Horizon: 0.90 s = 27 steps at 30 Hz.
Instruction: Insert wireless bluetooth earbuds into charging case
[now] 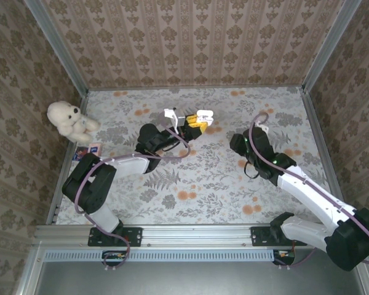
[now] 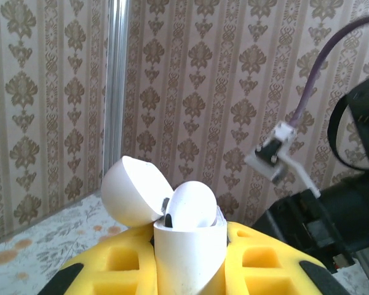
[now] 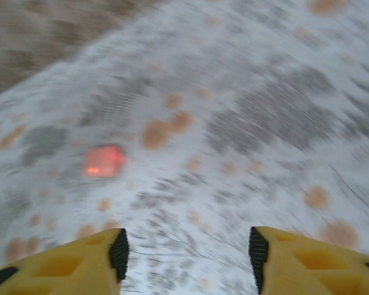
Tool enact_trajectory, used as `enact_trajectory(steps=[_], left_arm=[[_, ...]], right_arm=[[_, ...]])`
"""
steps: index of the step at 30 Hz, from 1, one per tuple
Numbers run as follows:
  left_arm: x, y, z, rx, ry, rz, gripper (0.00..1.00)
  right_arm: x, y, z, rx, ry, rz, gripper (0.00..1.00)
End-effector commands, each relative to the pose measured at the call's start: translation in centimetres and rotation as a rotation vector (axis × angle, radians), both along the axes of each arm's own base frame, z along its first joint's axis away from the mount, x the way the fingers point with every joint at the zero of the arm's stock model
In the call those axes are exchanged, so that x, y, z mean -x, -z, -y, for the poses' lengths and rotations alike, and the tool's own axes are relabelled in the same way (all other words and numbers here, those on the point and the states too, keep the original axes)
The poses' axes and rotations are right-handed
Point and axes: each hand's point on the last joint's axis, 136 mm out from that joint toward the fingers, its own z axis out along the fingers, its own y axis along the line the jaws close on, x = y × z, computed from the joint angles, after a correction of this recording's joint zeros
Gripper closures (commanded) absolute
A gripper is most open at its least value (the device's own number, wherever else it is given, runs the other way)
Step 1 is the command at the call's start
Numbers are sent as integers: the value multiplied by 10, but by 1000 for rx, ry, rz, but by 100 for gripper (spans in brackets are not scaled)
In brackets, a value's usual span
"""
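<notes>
My left gripper (image 2: 187,261) is shut on a white charging case (image 2: 189,255), held upright between its yellow fingers (image 2: 111,267). The case's lid (image 2: 132,190) is swung open to the left, and a white earbud (image 2: 194,206) sits rounded-side up in the case's mouth. From above, the left gripper (image 1: 194,124) and the case (image 1: 203,115) are at the back middle of the table. My right gripper (image 3: 187,252) is open over the floral cloth with nothing between its fingers. A blurred orange-red object (image 3: 102,160), too smeared to identify, lies ahead of it to the left.
A white plush bear (image 1: 69,120) and a small card (image 1: 89,149) sit at the left edge. The right arm (image 2: 338,209) is close beside the held case, with its purple cable (image 2: 313,80). Patterned walls enclose the table (image 1: 197,184) on three sides.
</notes>
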Motion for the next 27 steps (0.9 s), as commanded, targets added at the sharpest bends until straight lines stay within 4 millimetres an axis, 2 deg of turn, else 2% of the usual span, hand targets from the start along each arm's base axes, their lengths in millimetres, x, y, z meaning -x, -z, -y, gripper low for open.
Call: enact_trajectory(steps=[1, 8, 16, 20, 23, 27], left_arm=[[11, -19, -10, 28, -13, 75, 100], [14, -8, -13, -2, -19, 63, 100], [-4, -2, -6, -16, -58, 82, 100], [-24, 1, -7, -10, -97, 61, 100], [-42, 2, -9, 31, -113, 12, 100], [-77, 8, -15, 73, -129, -101, 100]], right_arm=[[28, 14, 46, -22, 246, -80, 34], [58, 31, 108, -15, 489, -218, 28], [76, 64, 170, -192, 742, -367, 27], [76, 74, 192, -279, 832, -427, 25], [72, 71, 202, -291, 860, -448, 24], [69, 72, 208, -346, 859, -471, 23]])
